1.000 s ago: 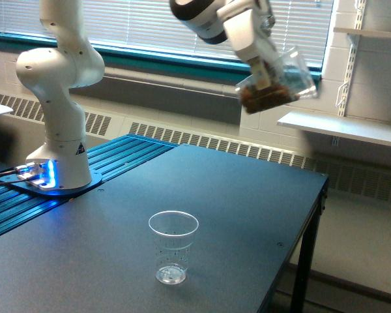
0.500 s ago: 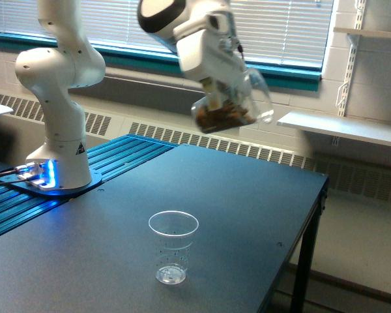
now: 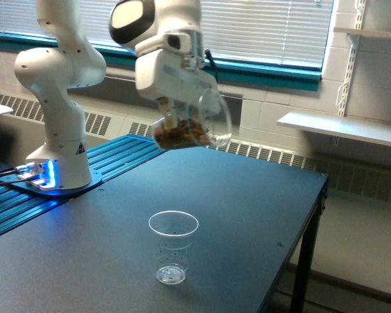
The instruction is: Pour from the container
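Pincer [image 3: 171,117] of mine is closed on the container [image 3: 194,125], a clear smooth-walled cup with brown nut-like pieces heaped against its lower side. My fingers are mostly hidden behind the cup wall and the white wrist housing, so I cannot say exactly how they sit on it, only that the cup hangs from them in the air. It is tipped well over, rim toward the exterior view's right, high above the tabletop [image 3: 247,208] and toward its far side.

The dotted cup [image 3: 173,246] stands upright and apparently empty near the front of the tabletop, well apart from what I carry and nearer the camera. Nothing is falling from the container that I can see.

As I judge it, the step in hand is bringing the load over that cup. To do it well, I should hold the tilt no steeper until the rim is over the dotted cup's mouth, since the pieces already lie close to the lip. Then I should come lower before tipping further, because loose nuts dropped from a height could bounce out or knock over so light a cup. A slow roll of the wrist would let them slide a few at a time.

I can read no brand, label or writing anywhere; the dark mark on my base [image 3: 78,149] is too small to make out.
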Robot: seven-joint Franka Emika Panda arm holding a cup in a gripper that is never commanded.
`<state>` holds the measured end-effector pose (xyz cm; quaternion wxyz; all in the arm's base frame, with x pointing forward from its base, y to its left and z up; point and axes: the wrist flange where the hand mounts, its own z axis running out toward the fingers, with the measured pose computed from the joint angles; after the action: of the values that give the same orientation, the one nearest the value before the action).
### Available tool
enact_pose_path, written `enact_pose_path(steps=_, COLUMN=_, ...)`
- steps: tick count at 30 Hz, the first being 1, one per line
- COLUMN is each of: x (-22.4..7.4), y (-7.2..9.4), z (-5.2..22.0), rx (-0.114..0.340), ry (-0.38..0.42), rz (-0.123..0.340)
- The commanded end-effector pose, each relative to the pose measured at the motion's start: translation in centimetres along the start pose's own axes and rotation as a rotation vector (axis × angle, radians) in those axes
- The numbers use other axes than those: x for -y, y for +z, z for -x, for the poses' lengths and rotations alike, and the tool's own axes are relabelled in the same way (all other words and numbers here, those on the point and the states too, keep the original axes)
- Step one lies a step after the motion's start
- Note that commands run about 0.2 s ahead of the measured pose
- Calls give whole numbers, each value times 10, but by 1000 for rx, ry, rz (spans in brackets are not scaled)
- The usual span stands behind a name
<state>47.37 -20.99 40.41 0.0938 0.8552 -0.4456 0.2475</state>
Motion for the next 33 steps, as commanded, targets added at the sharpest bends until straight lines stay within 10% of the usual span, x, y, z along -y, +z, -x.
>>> enact_pose_path(steps=1, x=-15, y=1, z=8, rx=-4, ry=27, rz=11)
enact_pose_path(steps=33, x=-75, y=47, z=65, rx=118, ry=63, rz=152)
